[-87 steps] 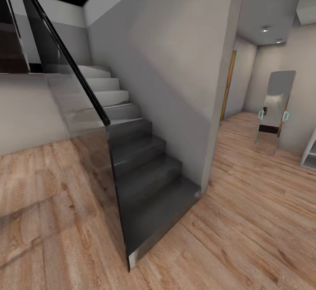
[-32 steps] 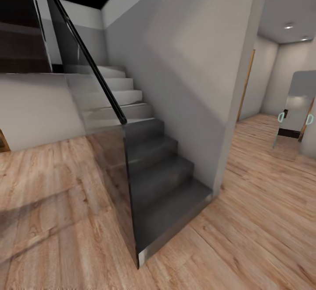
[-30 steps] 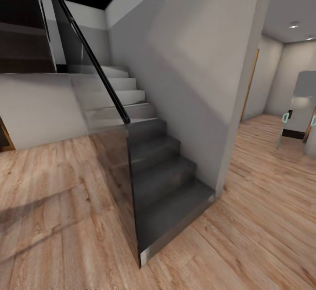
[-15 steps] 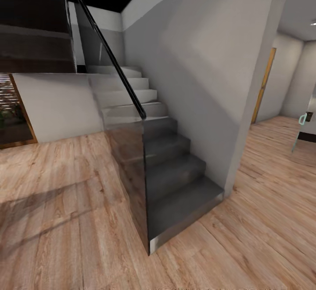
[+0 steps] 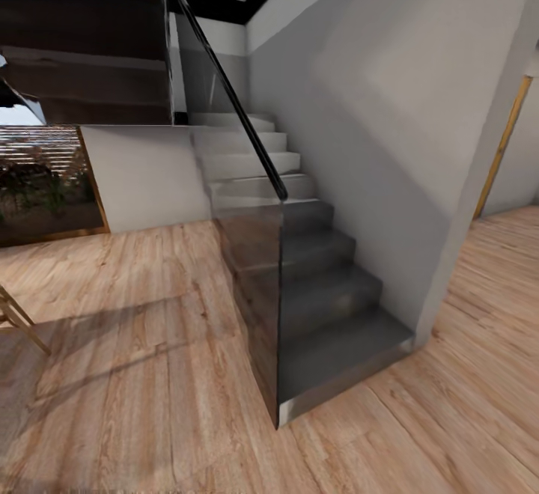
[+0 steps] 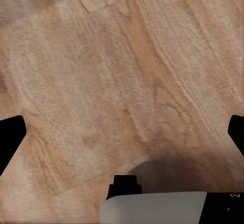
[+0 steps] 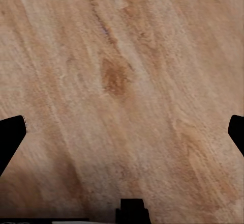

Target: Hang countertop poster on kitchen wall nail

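Wooden floor (image 6: 122,71) lies under both grippers. The left gripper (image 6: 122,132) points down at the planks, its two black fingers wide apart with nothing between them. The right gripper (image 7: 122,132) hangs the same way, spread and empty, likely because the robot is driving and has nothing to carry yet. Farther out, the head view shows dark stairs (image 5: 322,284) with a black handrail (image 5: 232,97) beside a grey wall (image 5: 389,120). No poster or kitchen countertop is in sight, so the pick-up is not yet done.

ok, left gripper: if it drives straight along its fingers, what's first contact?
Most likely the wood plank floor. The left gripper points down at it, fingers spread wide with nothing between them. How far off the floor is can't be judged.
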`<state>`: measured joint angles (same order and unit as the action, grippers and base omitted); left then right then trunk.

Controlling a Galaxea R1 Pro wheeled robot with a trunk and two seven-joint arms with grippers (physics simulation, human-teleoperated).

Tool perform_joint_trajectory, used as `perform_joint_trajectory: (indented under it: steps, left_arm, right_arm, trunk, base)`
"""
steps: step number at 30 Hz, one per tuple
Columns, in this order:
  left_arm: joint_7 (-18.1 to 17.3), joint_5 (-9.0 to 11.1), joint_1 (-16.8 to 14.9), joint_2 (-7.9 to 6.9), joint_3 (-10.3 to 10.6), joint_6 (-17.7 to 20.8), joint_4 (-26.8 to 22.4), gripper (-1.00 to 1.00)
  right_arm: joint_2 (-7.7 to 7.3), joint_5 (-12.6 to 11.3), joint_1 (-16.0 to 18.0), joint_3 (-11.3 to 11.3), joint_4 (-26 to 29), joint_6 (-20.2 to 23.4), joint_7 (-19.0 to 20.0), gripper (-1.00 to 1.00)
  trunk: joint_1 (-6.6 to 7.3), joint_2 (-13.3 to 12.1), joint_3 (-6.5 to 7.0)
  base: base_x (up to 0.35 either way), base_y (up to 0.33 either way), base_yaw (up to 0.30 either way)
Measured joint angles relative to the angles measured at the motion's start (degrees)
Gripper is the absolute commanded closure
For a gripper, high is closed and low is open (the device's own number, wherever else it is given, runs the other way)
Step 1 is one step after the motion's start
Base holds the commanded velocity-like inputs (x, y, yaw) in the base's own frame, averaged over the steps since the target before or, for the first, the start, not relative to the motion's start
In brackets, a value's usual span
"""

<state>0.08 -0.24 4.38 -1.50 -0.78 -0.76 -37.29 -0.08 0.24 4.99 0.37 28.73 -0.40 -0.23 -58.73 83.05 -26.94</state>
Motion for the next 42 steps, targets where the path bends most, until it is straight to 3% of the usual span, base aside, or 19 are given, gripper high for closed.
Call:
perform_joint_trajectory:
  steps: [42]
  left_arm:
    - [0.1, 0.0, 0.0, 0.00, 0.0, 0.0, 0.0, -1.00]
  right_arm:
    - [0.00, 0.1, 0.0, 0.1, -0.1, 0.0, 0.0, -1.00]
  trunk:
    - [0.00, 0.0, 0.00]
  base:
    - [0.000, 0.000, 0.290]
